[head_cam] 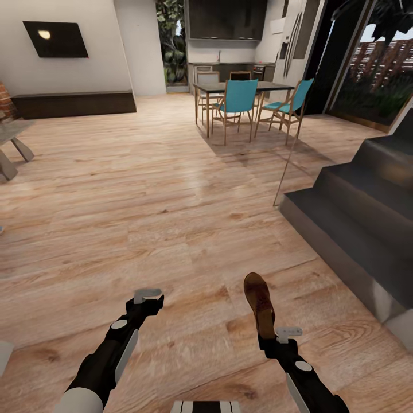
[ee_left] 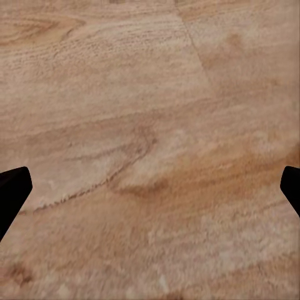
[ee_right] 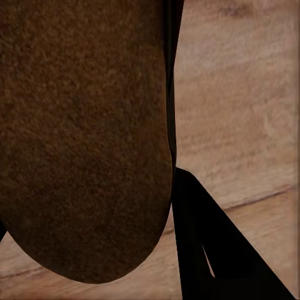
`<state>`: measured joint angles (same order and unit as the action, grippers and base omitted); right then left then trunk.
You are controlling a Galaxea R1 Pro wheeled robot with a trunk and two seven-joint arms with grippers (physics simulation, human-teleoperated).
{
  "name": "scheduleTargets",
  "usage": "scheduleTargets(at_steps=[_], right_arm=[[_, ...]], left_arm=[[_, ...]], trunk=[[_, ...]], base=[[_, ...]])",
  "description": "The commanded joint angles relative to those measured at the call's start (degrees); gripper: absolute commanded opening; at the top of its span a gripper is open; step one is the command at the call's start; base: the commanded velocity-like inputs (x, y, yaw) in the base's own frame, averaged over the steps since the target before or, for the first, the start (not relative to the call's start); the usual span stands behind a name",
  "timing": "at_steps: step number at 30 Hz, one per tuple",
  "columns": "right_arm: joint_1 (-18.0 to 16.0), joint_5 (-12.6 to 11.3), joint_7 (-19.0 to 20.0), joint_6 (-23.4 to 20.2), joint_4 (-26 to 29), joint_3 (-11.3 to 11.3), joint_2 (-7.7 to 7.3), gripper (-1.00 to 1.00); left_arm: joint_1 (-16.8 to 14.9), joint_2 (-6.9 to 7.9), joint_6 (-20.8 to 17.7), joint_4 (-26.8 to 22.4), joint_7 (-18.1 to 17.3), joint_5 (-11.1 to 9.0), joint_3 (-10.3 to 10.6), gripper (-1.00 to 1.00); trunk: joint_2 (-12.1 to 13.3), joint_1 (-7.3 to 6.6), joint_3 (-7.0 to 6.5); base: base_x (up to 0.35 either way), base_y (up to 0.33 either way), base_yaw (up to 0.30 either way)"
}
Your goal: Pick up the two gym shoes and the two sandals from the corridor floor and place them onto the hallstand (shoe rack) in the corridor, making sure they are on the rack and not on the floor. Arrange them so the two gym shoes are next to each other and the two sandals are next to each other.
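One sandal (head_cam: 259,307) is up off the floor (head_cam: 172,218), clamped in the right claw (head_cam: 269,337).

The right claw grips the brown sandal at one end, and the rest of it sticks out in front of the arm, over the wood planks. In the right wrist view the sandal (ee_right: 87,137) sits close against a dark finger (ee_right: 206,244). It looks light, a bit stiff in the sole, with a soft, grainy skin that should not slip much. A hold nearer its middle would likely keep it from tipping. The left claw (head_cam: 147,298) is spread wide with nothing in it, its tips apart above bare floor (ee_left: 150,125). Some way off stand blue chairs (head_cam: 238,97) and dark steps (head_cam: 367,195).
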<state>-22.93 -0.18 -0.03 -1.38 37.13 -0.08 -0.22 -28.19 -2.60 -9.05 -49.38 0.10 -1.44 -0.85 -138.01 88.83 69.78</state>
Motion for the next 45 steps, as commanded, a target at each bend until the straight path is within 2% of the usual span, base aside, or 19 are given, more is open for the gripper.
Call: scheduleTargets(at_steps=[1,20,29,35,45], right_arm=[[0.0,-0.2,-0.1,-0.1,0.1,0.0,0.01,-1.0],[0.0,-0.2,-0.1,-0.1,0.0,0.0,-0.04,-1.0],[0.0,-0.2,-0.1,-0.1,0.0,0.0,-0.19,-1.0],[0.0,-0.3,-0.1,-0.1,0.0,0.0,-0.21,-1.0],[0.0,-0.3,-0.1,-0.1,0.0,0.0,-0.27,-1.0]], left_arm=[[0.0,-0.04,-0.3,-0.1,0.0,-0.1,-0.1,1.0],[0.0,-0.04,-0.3,-0.1,0.0,-0.1,0.0,1.0],[0.0,-0.04,-0.3,-0.1,0.0,-0.2,0.0,1.0],[0.0,-0.05,-0.3,-0.1,0.0,-0.1,0.0,1.0],[0.0,-0.12,-0.3,-0.1,0.0,-0.1,0.0,1.0]], trunk=[[0.0,-0.01,0.03],[0.0,-0.01,-0.83],[-3.6,1.97,0.72],[-3.6,1.97,0.65],[-3.6,1.97,0.07]], base=[[0.0,0.0,-0.034],[0.0,0.0,-0.186],[0.0,0.0,-0.03],[0.0,0.0,-0.047],[0.0,0.0,-0.224]])
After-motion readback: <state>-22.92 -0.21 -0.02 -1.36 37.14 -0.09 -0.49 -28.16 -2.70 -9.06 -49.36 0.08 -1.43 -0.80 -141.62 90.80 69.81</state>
